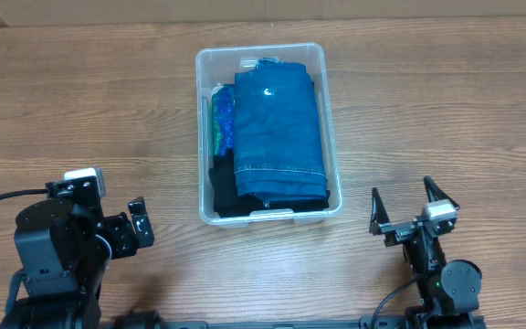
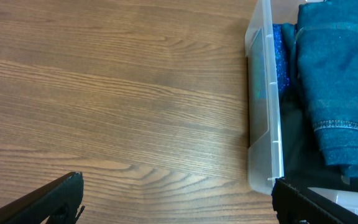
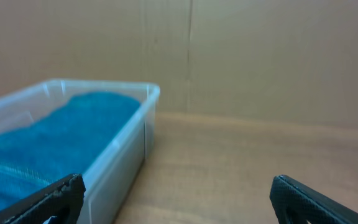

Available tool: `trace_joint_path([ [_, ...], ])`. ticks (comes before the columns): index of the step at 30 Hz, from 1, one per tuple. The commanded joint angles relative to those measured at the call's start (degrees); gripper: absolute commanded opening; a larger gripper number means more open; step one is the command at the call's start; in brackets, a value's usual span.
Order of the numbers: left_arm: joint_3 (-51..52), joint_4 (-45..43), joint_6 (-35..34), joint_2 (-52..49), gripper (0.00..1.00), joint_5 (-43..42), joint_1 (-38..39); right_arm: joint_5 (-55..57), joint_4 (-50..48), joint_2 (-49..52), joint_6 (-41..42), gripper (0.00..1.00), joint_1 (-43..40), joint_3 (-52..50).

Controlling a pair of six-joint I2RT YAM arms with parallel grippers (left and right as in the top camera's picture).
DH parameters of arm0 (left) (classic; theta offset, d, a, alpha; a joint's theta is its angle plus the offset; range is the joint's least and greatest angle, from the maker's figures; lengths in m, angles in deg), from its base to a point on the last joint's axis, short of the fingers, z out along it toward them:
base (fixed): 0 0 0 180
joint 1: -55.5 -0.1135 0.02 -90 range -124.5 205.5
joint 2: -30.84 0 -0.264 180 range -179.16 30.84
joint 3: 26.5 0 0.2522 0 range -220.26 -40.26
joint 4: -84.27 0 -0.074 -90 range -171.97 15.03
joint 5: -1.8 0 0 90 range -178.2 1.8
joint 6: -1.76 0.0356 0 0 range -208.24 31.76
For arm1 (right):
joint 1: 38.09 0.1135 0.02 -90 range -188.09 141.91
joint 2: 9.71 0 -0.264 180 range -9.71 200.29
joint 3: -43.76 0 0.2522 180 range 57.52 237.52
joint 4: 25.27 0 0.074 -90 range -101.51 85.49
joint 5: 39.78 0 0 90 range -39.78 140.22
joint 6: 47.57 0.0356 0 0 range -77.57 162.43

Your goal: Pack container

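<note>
The clear plastic container (image 1: 203,137) stands at the table's middle. It holds folded blue jeans (image 1: 277,128) on top, a sparkly blue-green cloth (image 1: 223,119) at its left side and a black garment (image 1: 222,187) near its front. My left gripper (image 1: 138,222) is open and empty at the front left, apart from the container. My right gripper (image 1: 402,206) is open and empty at the front right. The left wrist view shows the container's wall (image 2: 263,112) and the jeans (image 2: 340,81). The right wrist view shows the container (image 3: 126,134) to its left.
The wooden table (image 1: 80,100) runs all round the container. A brown cardboard wall (image 3: 260,56) stands behind the table in the right wrist view.
</note>
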Motion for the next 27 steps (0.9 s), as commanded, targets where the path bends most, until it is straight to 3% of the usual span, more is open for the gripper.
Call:
trace_joint_path([
  [1, 0.17, -0.09, -0.81, -0.09, 1.0, -0.22, 0.04, 0.57, 1.55, -0.57, -1.99, 1.0, 0.33, -0.57],
  [27, 0.17, -0.07, -0.81, -0.02, 1.0, -0.22, 0.04, 0.55, 1.46, -0.55, -1.16, 1.0, 0.33, -0.57],
])
